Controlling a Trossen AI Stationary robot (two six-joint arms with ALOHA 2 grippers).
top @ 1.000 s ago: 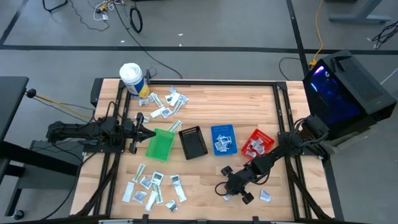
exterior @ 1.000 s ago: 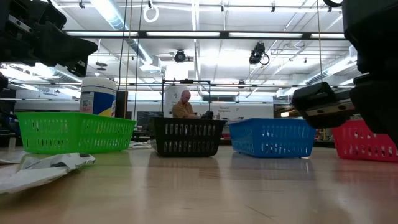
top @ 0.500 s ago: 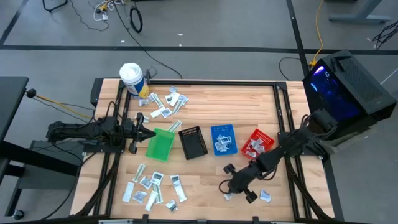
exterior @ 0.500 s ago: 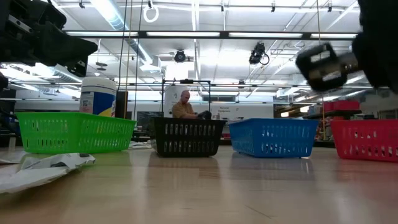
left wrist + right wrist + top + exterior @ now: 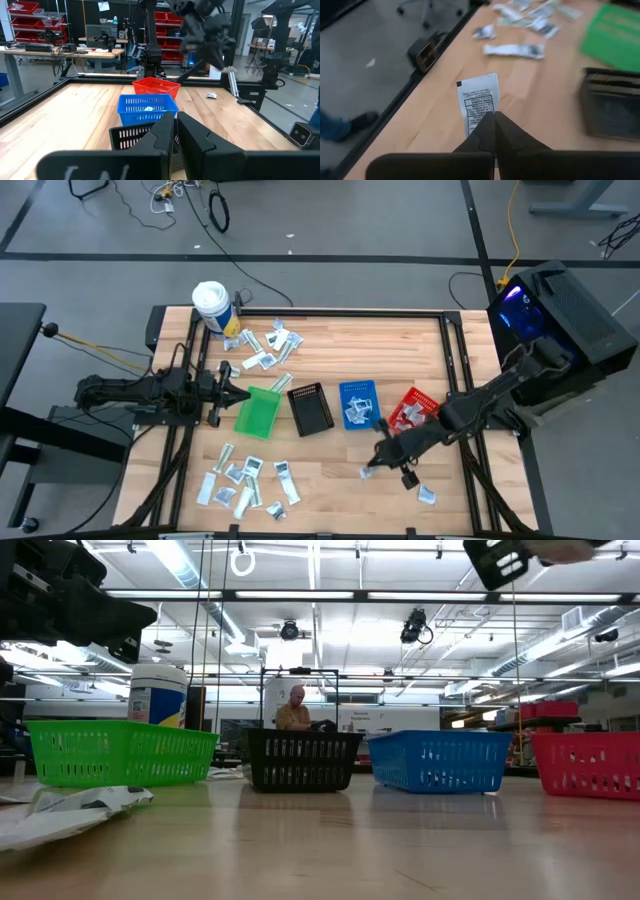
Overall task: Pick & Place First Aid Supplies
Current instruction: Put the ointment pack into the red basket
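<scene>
A white sachet (image 5: 479,102) with black print hangs pinched between the right gripper's (image 5: 372,467) fingers (image 5: 487,131), which are pressed fully together on its lower edge. In the high view the sachet (image 5: 368,471) shows as a small pale scrap at the gripper tip, lifted above the bench (image 5: 380,340), just in front of the blue bin (image 5: 358,403) and the red bin (image 5: 415,409).

The rest of the supplies lie in two loose groups: one heap (image 5: 262,347) near the white tub (image 5: 211,307) at the far left, another heap (image 5: 247,481) at the near left edge in front of the green bin (image 5: 257,413). One lone sachet (image 5: 427,496) lies on the bench near the right arm. More packets sit inside the blue bin and the red bin. The black bin (image 5: 310,408) stands between the green and blue ones.

The left gripper (image 5: 236,392) rests low at the left side of the bench, pointing at the green bin, its fingers (image 5: 165,135) nearly touching and holding nothing.

Compared with a second ago, the right gripper has risen and swung toward the blue and red bins, carrying the sachet up off the bench; in the low view it has climbed to the upper corner (image 5: 497,561). The left arm has not moved.
</scene>
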